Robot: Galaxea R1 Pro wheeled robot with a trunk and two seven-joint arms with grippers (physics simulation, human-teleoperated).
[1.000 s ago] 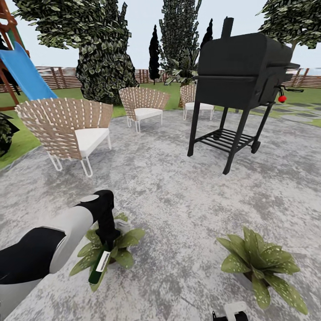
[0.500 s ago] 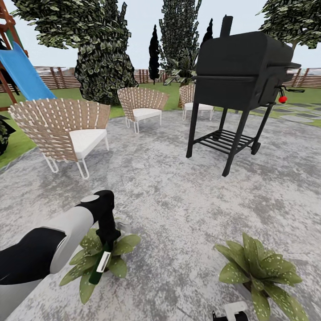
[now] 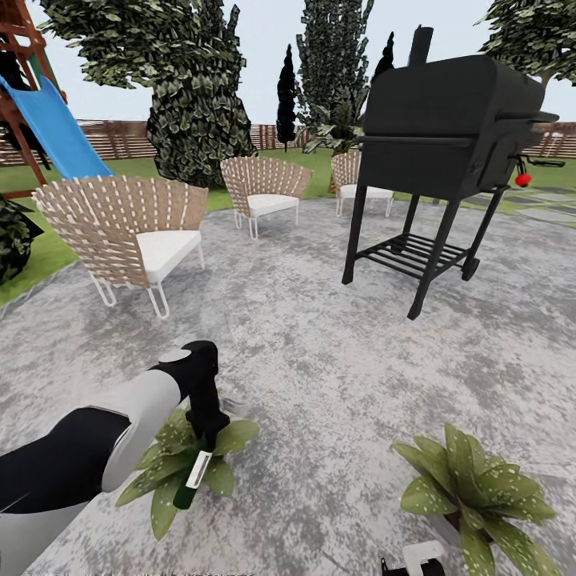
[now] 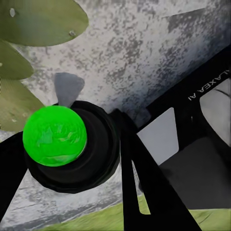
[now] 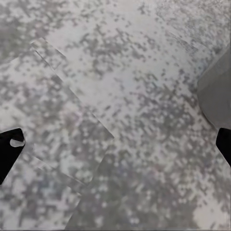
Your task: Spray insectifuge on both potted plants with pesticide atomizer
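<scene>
Since the earlier frames the whole head view has slid a little to the right, so the camera has turned; the left arm keeps its pose by the left plant, and the bottle has stayed in its grip.

The spray bottle (image 3: 194,476) hangs nozzle-up and tilted from the left gripper (image 3: 206,432), whose fingers are clamped on its upper part. It is just on the near side of the left potted plant (image 3: 172,472), near the patio's (image 3: 320,360) near-left edge. In the left wrist view a bright green ball (image 4: 54,135) sits on a round black part between the dark fingers (image 4: 144,183), with leaves and paving beyond.

There are two potted plants: the second (image 3: 480,500) sits toward the patio's near-right edge, well apart from the first, with bare paving between them. Three wicker chairs stand along the patio's far-left edge, the nearest (image 3: 128,232) largest in view. One black grill (image 3: 448,136) stands on the far-right part, with open paving in front of it.

The right gripper's (image 5: 115,149) dark fingertips (image 5: 9,147) show at opposite edges of the right wrist view, spread wide over bare paving, holding nothing.
</scene>
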